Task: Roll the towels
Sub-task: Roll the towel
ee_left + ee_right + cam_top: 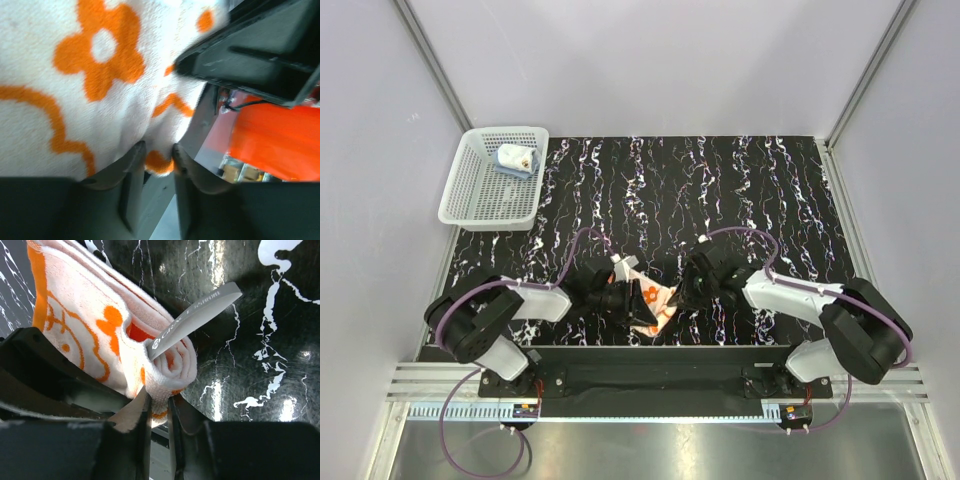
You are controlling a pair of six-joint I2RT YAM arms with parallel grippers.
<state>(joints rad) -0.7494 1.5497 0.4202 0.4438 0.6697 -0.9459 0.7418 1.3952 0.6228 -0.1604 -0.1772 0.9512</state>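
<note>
Top view: I had both arms folded low and turned inward across the near part of the surface (720, 190), forearms nearly level, so that the two wrists faced each other. The left end effector (620, 298) and the right end effector (682, 288) met at the orange towel (658, 312), which lay bunched between them, just ahead of the arm bases.

Left wrist view: the fingers (134, 159) stood narrow, with a fold of the towel's white, orange-flowered side lying over and between the tips. I could not tell whether the cloth was actually clamped.

Right wrist view: the fingers (137, 410) were almost together and pinched the lower edge of the towel's rolled end.

A grey tag (197, 312) stuck out from the middle of that roll. It carried a small round logo and white lettering beginning "CR"; the rest was too small for me to read.

The blue towel (513, 160) sat in the white basket (485, 200) at the far left corner, well apart from both arms.
</note>
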